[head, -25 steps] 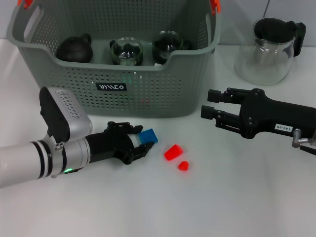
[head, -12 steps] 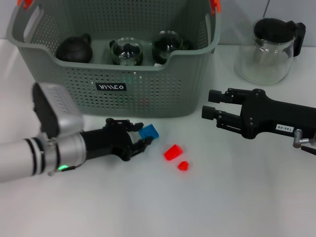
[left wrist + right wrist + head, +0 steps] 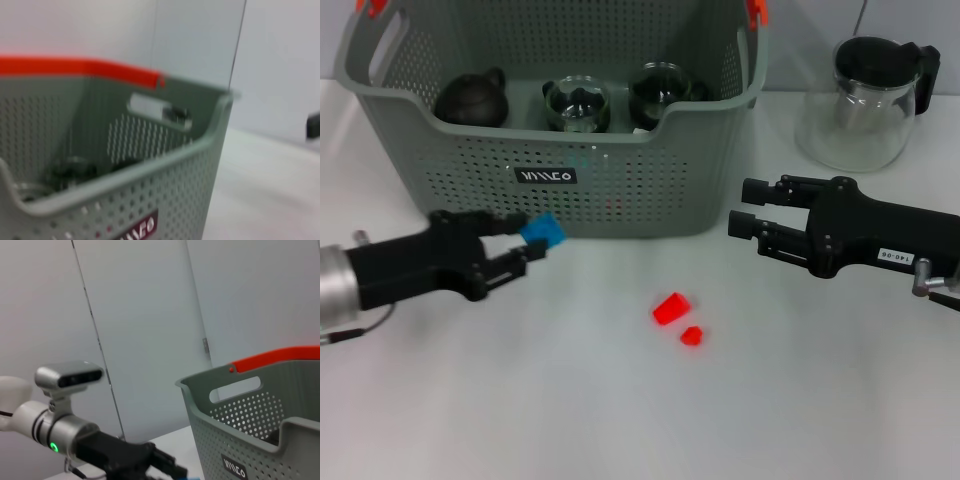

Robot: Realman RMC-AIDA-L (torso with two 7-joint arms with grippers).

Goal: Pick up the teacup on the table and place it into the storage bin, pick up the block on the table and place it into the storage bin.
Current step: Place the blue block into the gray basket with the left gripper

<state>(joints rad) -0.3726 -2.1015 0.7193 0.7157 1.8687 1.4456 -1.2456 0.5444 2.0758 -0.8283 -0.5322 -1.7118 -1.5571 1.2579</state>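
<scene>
The blue block point(image 3: 542, 233) is held clamped in the left gripper point(image 3: 520, 245), lifted before the storage bin point(image 3: 620, 190) front wall — raising over the rim is called for next. The right gripper point(image 3: 752, 222) is parked open by the bin's right corner.

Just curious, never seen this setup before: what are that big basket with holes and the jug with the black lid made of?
The storage bin looks like moulded plastic, matte grey-green: its walls carry even rows of punched holes and rounded cut-out handles. The pitcher seems to be clear glass, since the table shows through its shiny body; its lid looks like black plastic, though that is less certain.
</scene>
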